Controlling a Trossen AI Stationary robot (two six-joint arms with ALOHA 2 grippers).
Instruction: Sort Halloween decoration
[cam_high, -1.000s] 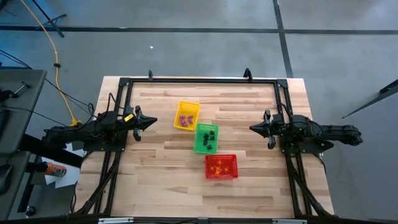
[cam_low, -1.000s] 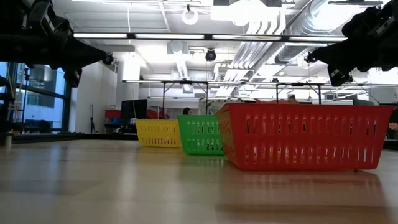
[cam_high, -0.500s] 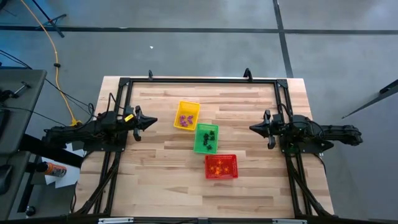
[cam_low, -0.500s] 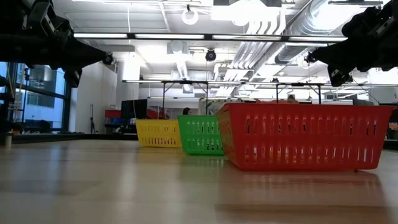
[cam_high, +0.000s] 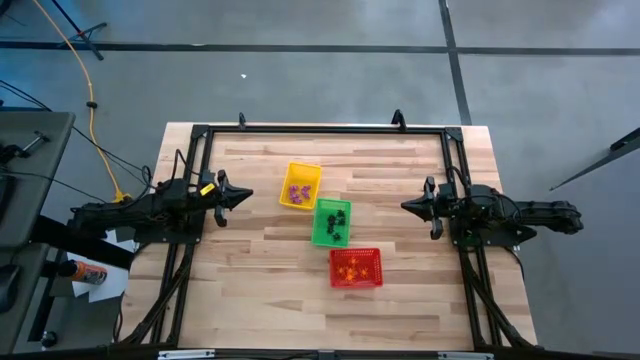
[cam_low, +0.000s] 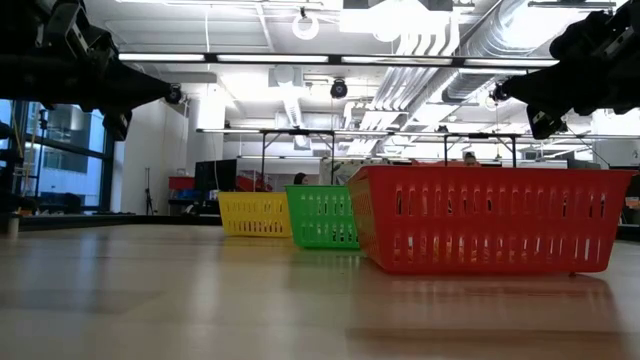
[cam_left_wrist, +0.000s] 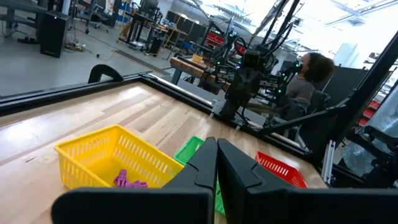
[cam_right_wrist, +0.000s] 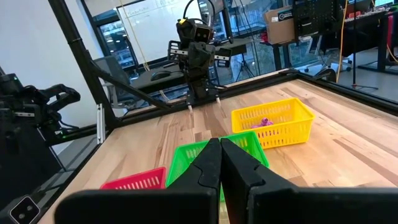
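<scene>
Apparently the sorting was already finished, or very nearly so, as far as I could judge. Nearest the low camera stood the red basket, holding the orange trinkets. Just beyond it sat the green basket with the black trinkets inside, and farthest from the red basket, the yellow basket held the purple trinkets. The three baskets ran in a slanting row, each just beside the next, and I saw no loose trinket on the table around them.

My left gripper hovered off to the yellow basket's left, well apart from it, fingers pressed together and carrying nothing; its wrist view showed the two dark fingers meeting with no gap. My right gripper hung to the right of the green basket, also well apart, likewise closed and empty, its fingers touching in its own wrist view.

Both arms sat in what looked like a resting pose. By my reckoning the next move called for little: a check that no piece lay hidden behind a basket wall, and otherwise holding position.
</scene>
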